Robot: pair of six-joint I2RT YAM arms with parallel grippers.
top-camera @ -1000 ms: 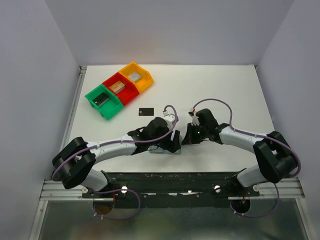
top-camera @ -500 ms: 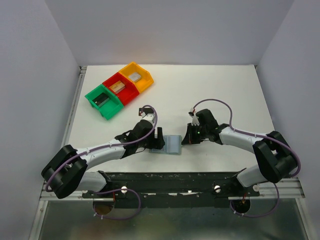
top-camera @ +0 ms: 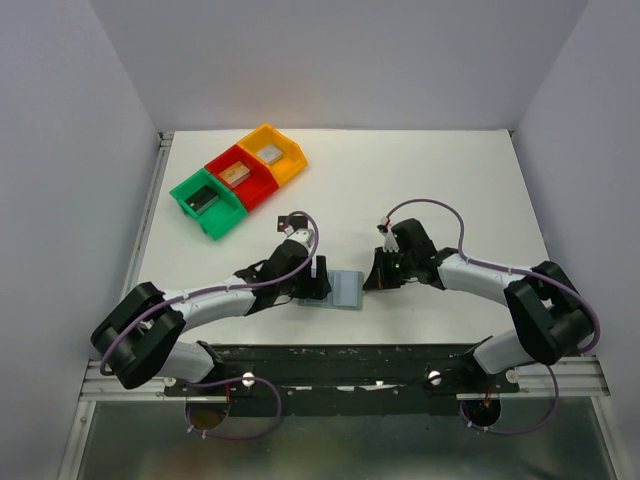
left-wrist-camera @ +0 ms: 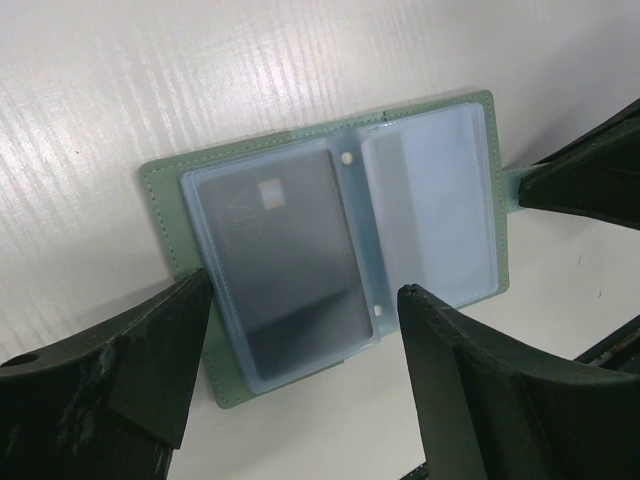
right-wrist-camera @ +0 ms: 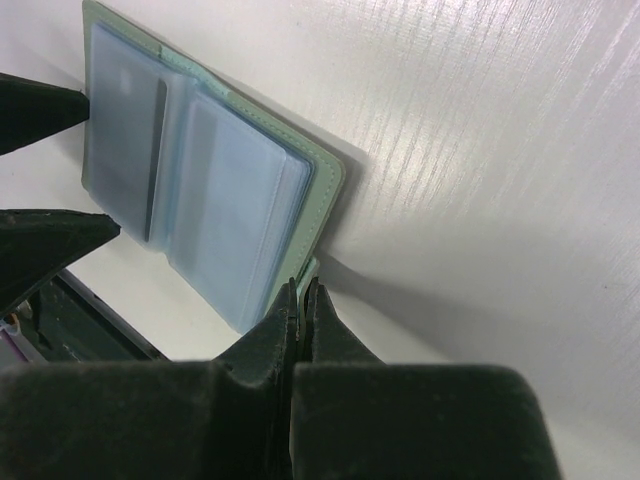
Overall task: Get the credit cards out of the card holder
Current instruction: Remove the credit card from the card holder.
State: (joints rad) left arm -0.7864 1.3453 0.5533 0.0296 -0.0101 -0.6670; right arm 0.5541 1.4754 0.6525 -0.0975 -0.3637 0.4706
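The card holder point(top-camera: 347, 290) lies open on the table between both grippers, its green cover edging pale blue plastic sleeves point(left-wrist-camera: 330, 250). A dark credit card point(left-wrist-camera: 275, 265) shows inside the left sleeve and a pale one point(left-wrist-camera: 440, 215) inside the right sleeve. My left gripper point(top-camera: 318, 277) hovers open at the holder's left side, its jaws point(left-wrist-camera: 300, 375) wide apart astride the near edge and touching nothing. My right gripper point(right-wrist-camera: 303, 290) is shut on the holder's little green tab point(right-wrist-camera: 309, 272). A black credit card point(top-camera: 285, 217) lies beyond the left wrist, partly hidden by its cable.
Green point(top-camera: 207, 202), red point(top-camera: 240, 178) and yellow point(top-camera: 272, 153) bins holding black, tan and grey cards stand in a row at the back left. The table's near edge and the arm rail run just below the holder.
My left arm has drawn back to the left across the holder, uncovering its right sleeve, and now covers part of the black card. The right gripper has held still on the tab.
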